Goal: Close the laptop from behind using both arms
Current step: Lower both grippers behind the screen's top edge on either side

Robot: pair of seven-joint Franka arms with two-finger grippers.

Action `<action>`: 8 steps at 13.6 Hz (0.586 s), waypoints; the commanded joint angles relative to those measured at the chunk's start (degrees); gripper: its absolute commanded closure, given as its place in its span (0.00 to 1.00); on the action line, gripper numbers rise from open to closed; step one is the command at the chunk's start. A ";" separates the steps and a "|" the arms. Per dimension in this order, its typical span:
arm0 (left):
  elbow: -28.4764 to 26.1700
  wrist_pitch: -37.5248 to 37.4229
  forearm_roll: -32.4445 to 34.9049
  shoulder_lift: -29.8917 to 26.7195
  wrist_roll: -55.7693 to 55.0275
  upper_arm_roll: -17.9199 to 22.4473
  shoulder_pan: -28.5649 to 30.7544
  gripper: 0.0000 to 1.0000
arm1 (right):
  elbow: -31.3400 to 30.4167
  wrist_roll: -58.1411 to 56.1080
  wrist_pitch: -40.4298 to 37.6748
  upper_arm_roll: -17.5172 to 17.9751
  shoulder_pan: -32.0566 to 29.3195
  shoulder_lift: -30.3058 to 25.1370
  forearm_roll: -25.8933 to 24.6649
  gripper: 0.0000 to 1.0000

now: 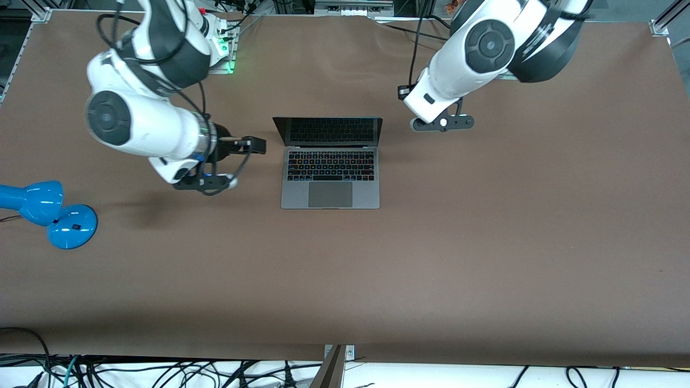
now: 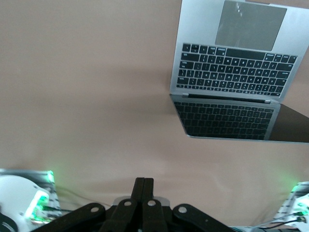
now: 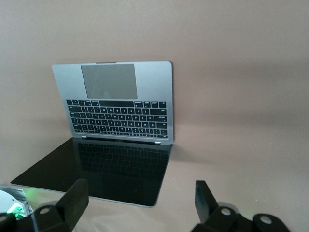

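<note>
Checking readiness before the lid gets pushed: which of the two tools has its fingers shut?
The left tool, hanging over the table beside the laptop, has its fingers pressed together; the right tool holds its fingers wide apart.

Front cam: high, across table, facing robot bases. Both wrist cams look down fr. above the bases' side; all 3 share the open space-grey metal laptop.

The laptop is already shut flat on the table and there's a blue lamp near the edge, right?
Not quite. The laptop is open, not shut: its screen stands up and the keyboard shows, as the front view makes plain. The blue lamp does sit near the table edge, at the right arm's end.
</note>
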 commanded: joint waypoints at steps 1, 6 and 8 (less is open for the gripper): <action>0.12 0.43 -2.76 1.56 -1.69 -0.31 -0.06 1.00 | -1.06 2.80 0.94 0.25 1.40 0.23 -1.17 0.02; -0.58 0.78 -2.85 3.85 -3.36 -0.93 -3.30 1.00 | -2.99 10.00 0.94 0.25 5.80 1.55 -0.91 0.02; -2.24 3.41 -3.20 4.20 -4.93 -0.93 -4.62 1.00 | -4.75 10.19 0.07 0.42 6.16 1.55 -0.82 0.08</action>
